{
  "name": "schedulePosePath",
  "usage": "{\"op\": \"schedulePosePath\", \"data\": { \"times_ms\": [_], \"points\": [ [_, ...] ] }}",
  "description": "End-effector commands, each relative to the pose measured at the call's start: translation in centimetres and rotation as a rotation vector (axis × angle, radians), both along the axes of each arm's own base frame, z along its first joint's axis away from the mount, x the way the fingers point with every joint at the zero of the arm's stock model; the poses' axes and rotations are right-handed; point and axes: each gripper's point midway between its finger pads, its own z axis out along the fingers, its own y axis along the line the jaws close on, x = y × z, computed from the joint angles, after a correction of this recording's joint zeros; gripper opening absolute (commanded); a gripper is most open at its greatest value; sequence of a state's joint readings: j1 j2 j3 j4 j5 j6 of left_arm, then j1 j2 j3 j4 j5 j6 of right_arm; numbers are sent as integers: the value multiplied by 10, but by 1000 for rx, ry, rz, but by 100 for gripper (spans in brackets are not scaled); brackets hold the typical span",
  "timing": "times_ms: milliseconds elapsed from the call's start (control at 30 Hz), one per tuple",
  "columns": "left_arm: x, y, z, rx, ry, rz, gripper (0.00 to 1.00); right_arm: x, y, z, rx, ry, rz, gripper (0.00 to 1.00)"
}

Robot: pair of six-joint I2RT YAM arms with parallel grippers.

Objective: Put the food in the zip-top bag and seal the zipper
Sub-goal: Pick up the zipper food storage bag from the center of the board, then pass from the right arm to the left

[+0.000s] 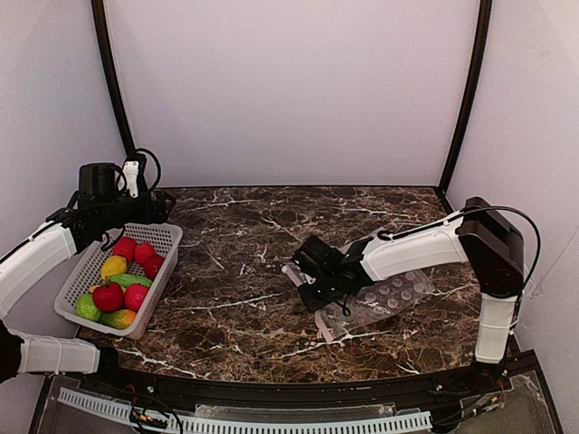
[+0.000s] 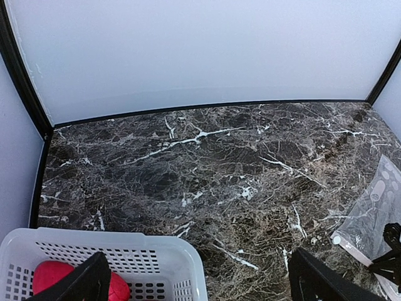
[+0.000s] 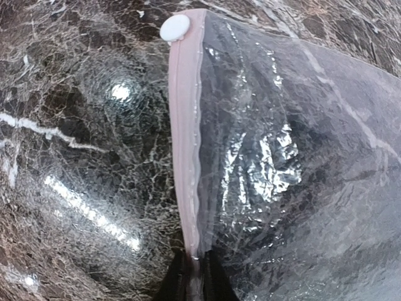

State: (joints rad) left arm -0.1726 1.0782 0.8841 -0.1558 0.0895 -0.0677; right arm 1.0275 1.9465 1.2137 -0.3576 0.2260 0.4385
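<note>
The food (image 1: pixel 122 285), red, green and yellow toy pieces, lies in the white mesh basket (image 1: pixel 86 271) at the left. Two red pieces show in the left wrist view. My left gripper (image 1: pixel 156 210) hangs open over the basket's far end, nothing between its fingers (image 2: pixel 81 285). The clear dotted zip-top bag (image 1: pixel 389 298) lies flat at the right. My right gripper (image 3: pixel 195 279) is shut on the pink zipper (image 3: pixel 186 144) at the bag's left edge. The white slider tab (image 3: pixel 175 27) sits at the strip's far end.
The basket's rim (image 2: pixel 125 241) stands just under my left gripper. Dark marble table (image 1: pixel 244 244) spreads between basket and bag. White walls with black posts close in the back and sides. The right arm's base (image 1: pixel 493 325) stands beside the bag.
</note>
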Motion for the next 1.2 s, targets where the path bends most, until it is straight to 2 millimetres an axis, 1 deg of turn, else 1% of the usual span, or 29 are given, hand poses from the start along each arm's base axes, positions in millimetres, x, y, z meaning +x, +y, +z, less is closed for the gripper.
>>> {"op": "schedulePosePath", "data": {
  "times_ms": [0,33,67,100,167,200,233,267,300,367,433,500,567,700,733,767,800,833,867,900,933,967,1000,1067,1100,1133,1167],
  "points": [
    [-9,-6,-1,-42,12,-11,100,-6,7,5,46,16,19,2],
    [-11,-10,0,-84,18,-17,100,-7,11,10,68,15,33,0],
    [-13,-14,-5,-108,33,-23,100,-7,16,17,96,12,47,0],
    [-17,-20,-4,-170,41,-31,100,-8,21,25,123,10,66,0],
    [-28,-36,-12,-247,70,-68,100,-11,30,48,194,3,105,0],
    [-33,-42,-7,-274,53,-86,100,-11,34,59,226,1,119,0],
    [-39,-52,-10,-303,71,-115,100,-11,37,71,260,1,138,0],
    [-44,-57,-4,-318,53,-134,100,-11,39,82,289,0,150,0],
    [-50,-66,-5,-333,60,-165,100,-13,42,94,328,11,176,0],
    [-59,-76,4,-351,43,-221,100,-15,45,120,413,35,231,0],
    [-68,-85,16,-362,21,-290,100,-18,47,150,512,63,292,0],
    [-78,-94,31,-372,-8,-368,100,-27,49,182,622,110,379,0],
    [-89,-103,47,-376,-43,-457,100,-42,50,214,720,153,478,0],
    [-111,-125,77,-377,-105,-634,100,-81,48,280,897,239,686,0],
    [-117,-131,87,-377,-128,-680,100,-91,46,292,931,266,732,0],
    [-118,-135,90,-374,-133,-700,100,-99,44,304,962,290,774,0],
    [-125,-141,100,-369,-157,-743,100,-107,42,314,987,318,814,0],
    [-125,-145,102,-367,-157,-761,100,-114,39,323,1010,347,852,0],
    [-131,-151,112,-359,-182,-802,100,-121,36,330,1030,375,887,0],
    [-131,-155,113,-356,-181,-818,100,-128,33,336,1049,403,924,0],
    [-136,-161,121,-348,-203,-854,100,-134,30,342,1063,421,949,0],
    [-137,-166,122,-340,-207,-879,100,-138,27,345,1074,439,966,0],
    [-143,-172,129,-342,-220,-909,100,-141,25,347,1080,447,978,0],
    [-150,-181,136,-350,-232,-963,100,-145,21,349,1088,458,986,0],
    [-152,-186,136,-358,-225,-990,100,-147,20,350,1094,464,994,0],
    [-158,-191,140,-364,-228,-1021,100,-148,19,349,1097,474,993,0],
    [-160,-197,138,-366,-215,-1048,100,-149,18,350,1102,477,997,0]
  ]
}}
